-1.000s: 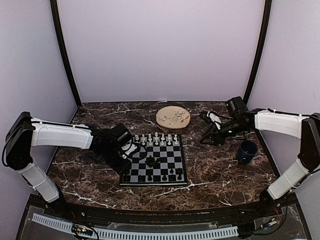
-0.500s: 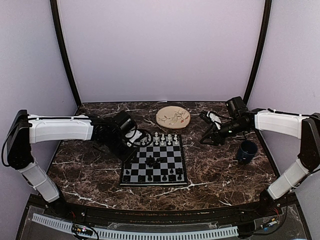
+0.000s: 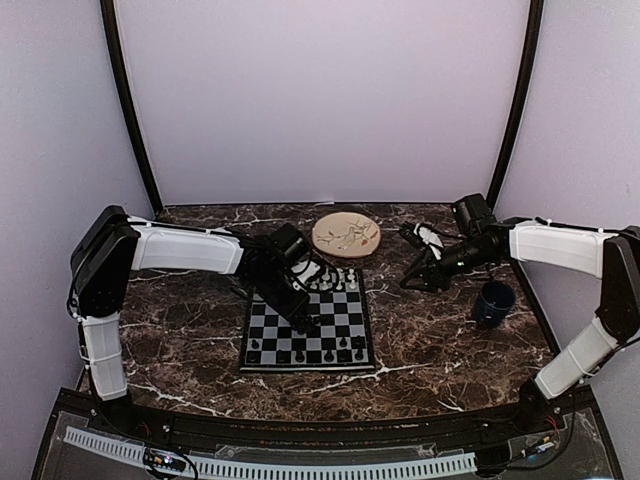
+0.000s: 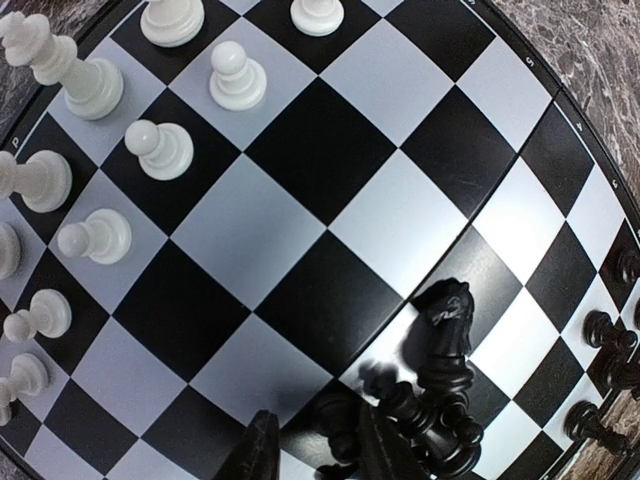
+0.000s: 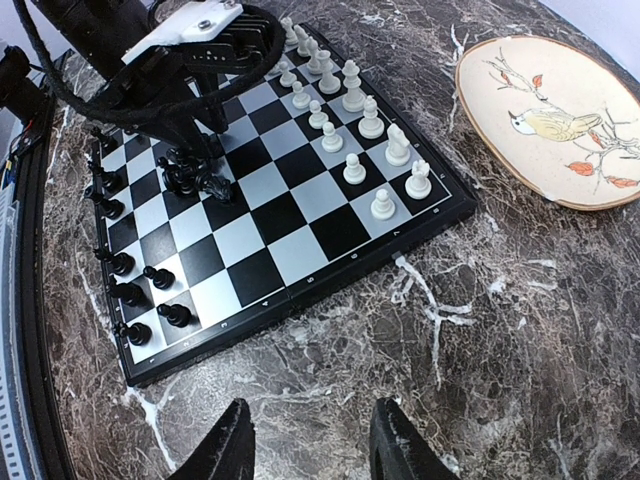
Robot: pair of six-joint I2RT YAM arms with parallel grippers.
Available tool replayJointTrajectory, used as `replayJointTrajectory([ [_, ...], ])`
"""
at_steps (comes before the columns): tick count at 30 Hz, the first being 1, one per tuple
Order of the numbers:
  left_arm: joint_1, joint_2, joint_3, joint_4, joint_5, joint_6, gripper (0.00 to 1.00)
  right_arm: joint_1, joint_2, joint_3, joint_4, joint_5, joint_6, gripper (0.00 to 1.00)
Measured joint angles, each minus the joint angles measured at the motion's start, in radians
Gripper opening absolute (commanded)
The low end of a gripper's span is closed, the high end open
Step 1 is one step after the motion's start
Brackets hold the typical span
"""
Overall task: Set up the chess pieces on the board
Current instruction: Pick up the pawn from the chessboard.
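top view: we list the board [image 3: 305,366] lying flat at the middle of the dark marble table [image 3: 180,330]. the chess pieces [image 3: 336,281] stand on it: the white set ranked along the two far rows, part of the black set along the near row, the rest heaped mid-board. the left gripper [image 3: 306,321] is down over that heap. the right gripper [image 3: 420,281] is off the board to the right, above the marble. a round plate [image 3: 346,234] with a bird motif lies just beyond the board's far edge. a dark mug [image 3: 493,301] stands near the right arm, well apart from the board. left wrist view: we see its fingers [image 4: 262,452] spread, tips low at the black heap, one blurred black piece between them; whether they touch it we cannot tell. a black knight [image 4: 447,318] lies on its side at the heap's edge, and white pawns and taller pieces line the left side. right wrist view: we note its fingers [image 5: 232,445] spread wide over the marble, near the board's edge.
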State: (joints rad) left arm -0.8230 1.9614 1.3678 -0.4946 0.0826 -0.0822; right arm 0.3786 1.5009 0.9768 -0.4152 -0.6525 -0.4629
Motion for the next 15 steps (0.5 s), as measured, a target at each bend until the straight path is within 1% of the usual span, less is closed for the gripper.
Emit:
replayJointTrajectory([
  [3, 0.000, 0.001, 0.006, 0.001, 0.000, 0.000, 0.27, 0.000, 0.000, 0.000, 0.000, 0.000, 0.000, 0.40],
  [6, 0.000, 0.001, 0.008, 0.008, -0.001, 0.000, 0.23, 0.000, 0.000, 0.000, 0.000, 0.000, 0.000, 0.40],
  [15, 0.000, 0.004, 0.008, 0.021, -0.008, 0.000, 0.07, 0.000, 0.000, 0.000, 0.000, 0.000, -0.003, 0.40],
])
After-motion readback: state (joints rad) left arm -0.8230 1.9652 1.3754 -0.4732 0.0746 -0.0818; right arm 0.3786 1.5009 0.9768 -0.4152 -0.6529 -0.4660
